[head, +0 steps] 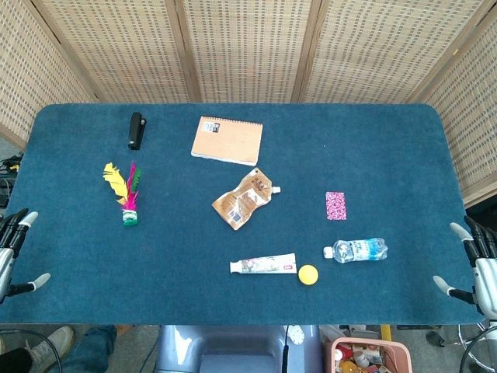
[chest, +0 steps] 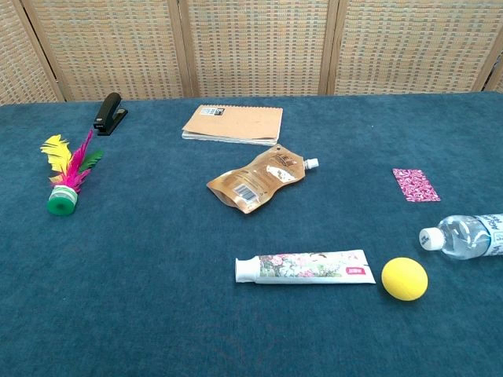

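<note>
Both hands idle, fingers spread, holding nothing: left hand at the worktop's left edge, right hand at its right edge. Clear plastic water bottle lay nearest the right; a sideways, mid-body grasp would suit.

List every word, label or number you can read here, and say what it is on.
None can be read.
Pouch: dark print and a barcode-like patch, too small.
Tube: flowered label with a red end patch, lettering blurred.
Notebook: small dark label at one corner, illegible.
Bottle: label blurred and cut off in the chest view.
Pink card: pattern only, no text to make out.
</note>
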